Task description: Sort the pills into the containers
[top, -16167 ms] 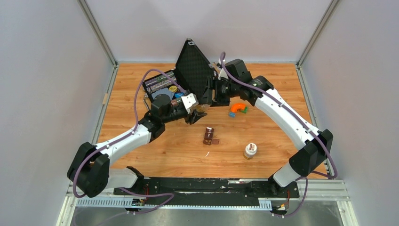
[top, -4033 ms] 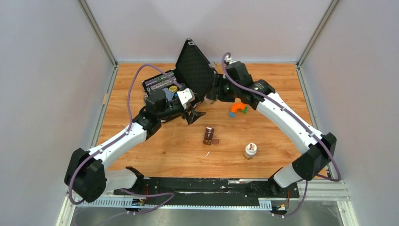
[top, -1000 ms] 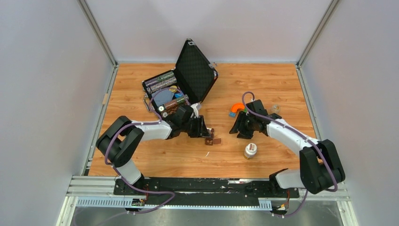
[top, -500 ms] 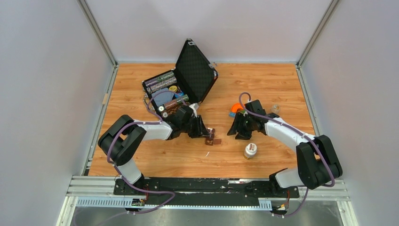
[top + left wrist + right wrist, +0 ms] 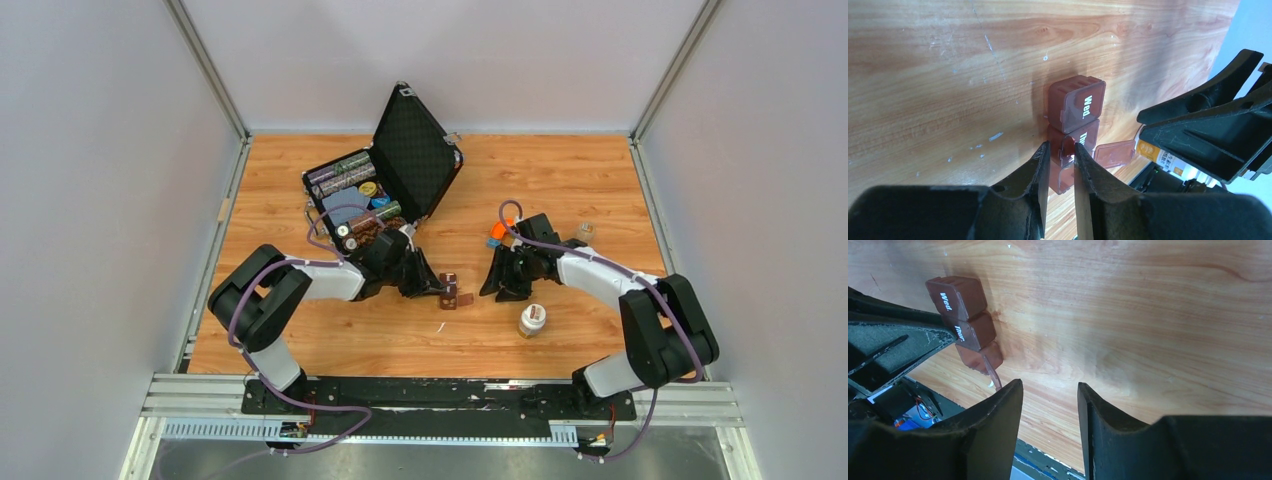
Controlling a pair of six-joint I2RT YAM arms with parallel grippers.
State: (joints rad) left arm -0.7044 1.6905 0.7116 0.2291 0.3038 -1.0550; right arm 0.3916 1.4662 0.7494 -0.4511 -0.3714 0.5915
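Observation:
The containers (image 5: 447, 289) are a small brown strip of three joined compartments on the wooden table, the nearest lid (image 5: 461, 299) hinged open. In the left wrist view the strip (image 5: 1078, 102) reads "Wed." and its open lid (image 5: 1114, 153) lies flat. My left gripper (image 5: 434, 286) lies low at the strip's left side. Its jaws (image 5: 1062, 150) are narrowly apart and pinch the edge of the strip's middle part. My right gripper (image 5: 492, 284) is open and empty, a short way right of the strip (image 5: 965, 322); it is low over bare wood (image 5: 1048, 390). No loose pills are clear.
A white pill bottle (image 5: 532, 320) with an orange label stands right of the strip, near my right arm. A large black case (image 5: 385, 185) stands open at the back with rolls of poker chips and small items. An orange and blue item (image 5: 496, 236) lies behind my right wrist. A tiny white fleck (image 5: 440, 326) lies before the strip.
Both arms have left the black case and come down beside the strip. Over the last second my right gripper has slid left toward the strip; the left has edged onto it.

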